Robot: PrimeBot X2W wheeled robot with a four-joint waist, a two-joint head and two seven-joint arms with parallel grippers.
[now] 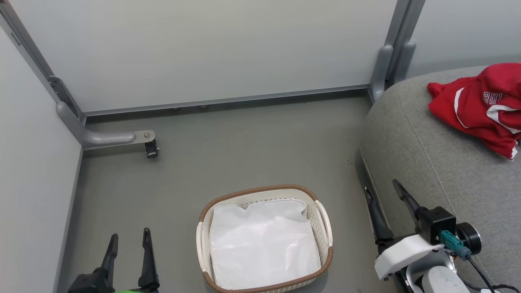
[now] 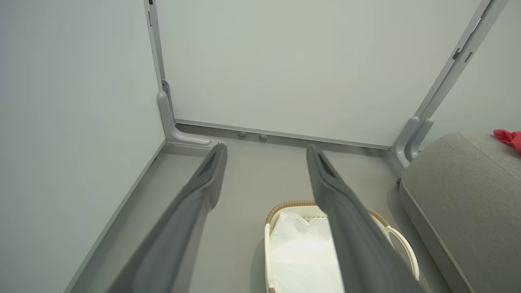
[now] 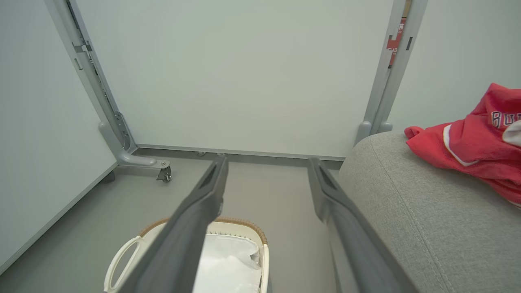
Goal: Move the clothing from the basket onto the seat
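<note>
**Red clothing on the seat, basket holding a white sheet**

Head view: The cream basket [image 1: 260, 189] with its brown woven rim stands on the grey floor [image 1: 244, 142] at the lower centre of the frame. Inside it a plain white sheet [image 1: 264, 244] lies flat. The red clothing [image 1: 480, 110], with white stripes and white lettering cut off by the frame edge, lies bunched on the grey seat [image 1: 439, 162] at the upper right, well apart from the basket. The left tool [image 1: 130, 234] is at the lower left, above the floor beside the basket, its two fingers apart with nothing between them. The right tool [image 1: 381, 185] is at the lower right by the seat's front edge, its fingers also apart and empty. A small caster [image 1: 151, 149] sits under a partition foot at the left.

Left wrist view: The left tool [image 2: 266, 147] has its fingers spread wide and bare. Below them at the bottom centre is the basket [image 2: 285, 204] with the white sheet [image 2: 301, 252]. The seat [image 2: 468, 195] is at the right, with a corner of the clothing [image 2: 508, 137] at the right edge.

Right wrist view: The right tool [image 3: 268, 160] is spread wide and holds nothing. The basket [image 3: 240, 221] with the sheet [image 3: 228, 260] is at the bottom, left of centre. The clothing [image 3: 472, 142] rests on the seat [image 3: 407, 203] at the right. The caster [image 3: 165, 174] is at the left.
</note>
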